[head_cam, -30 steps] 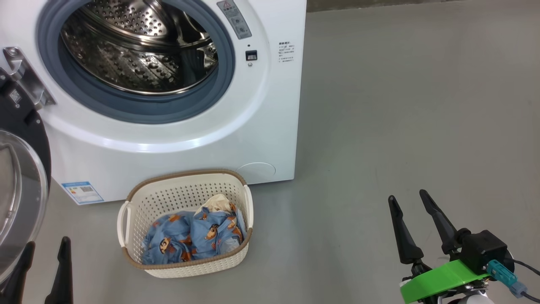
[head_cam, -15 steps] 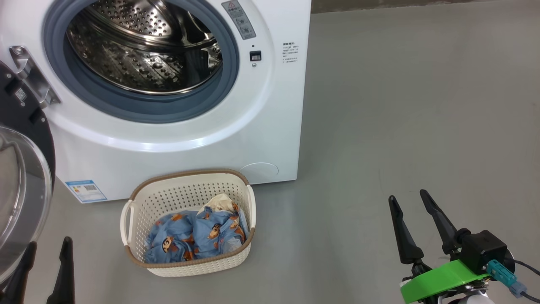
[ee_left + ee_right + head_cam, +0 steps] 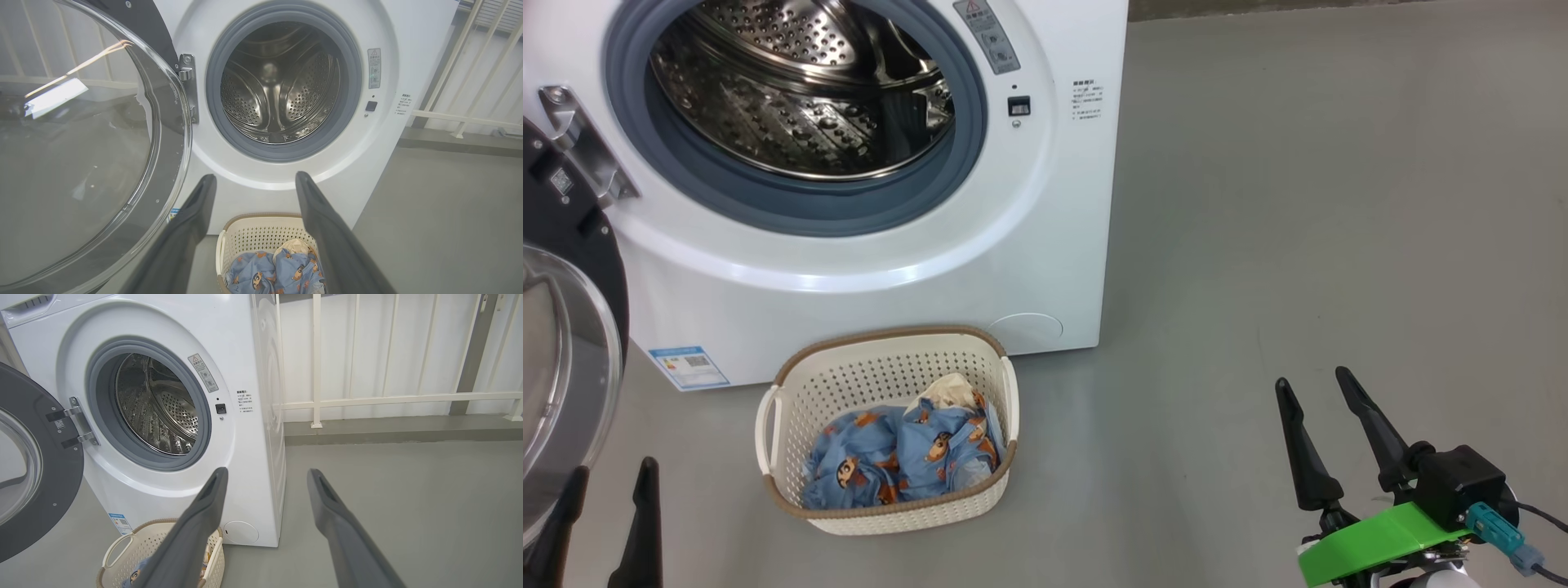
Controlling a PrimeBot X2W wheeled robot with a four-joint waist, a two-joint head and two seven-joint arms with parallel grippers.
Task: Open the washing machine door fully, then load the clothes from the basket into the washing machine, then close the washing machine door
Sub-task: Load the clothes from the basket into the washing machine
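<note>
**Head view: both claws released and idle before the open washer**

The left claw [image 3: 611, 467] rises from the lower left corner, its two dark fingers upright and spread apart, empty, just beside the lower edge of the washing machine door [image 3: 564, 367]. The right claw [image 3: 1312, 377] stands at the lower right over the grey floor [image 3: 1298, 204], fingers parted and leaning slightly left, gripping nothing, well apart from the other things. A green bracket [image 3: 1380, 539] sits at its wrist. In both wrist views the fingers point toward the washing machine [image 3: 849, 278] with a wide gap between them.

The door hangs open on its metal hinge [image 3: 580, 147] at the left of the opening. The perforated steel drum [image 3: 800, 90] shows inside the grey gasket [image 3: 792, 216]. The basket [image 3: 890, 333] stands on the floor just in front of the machine, below the opening. The clothes [image 3: 898, 461] lie bunched in it, blue bear-print fabric with some cream cloth on top.

Against the picture one second ago, washer and basket sit slightly further right in the head view while both claws keep their places in it. The camera has shifted, not the things, and the clothes lie as before.
</note>
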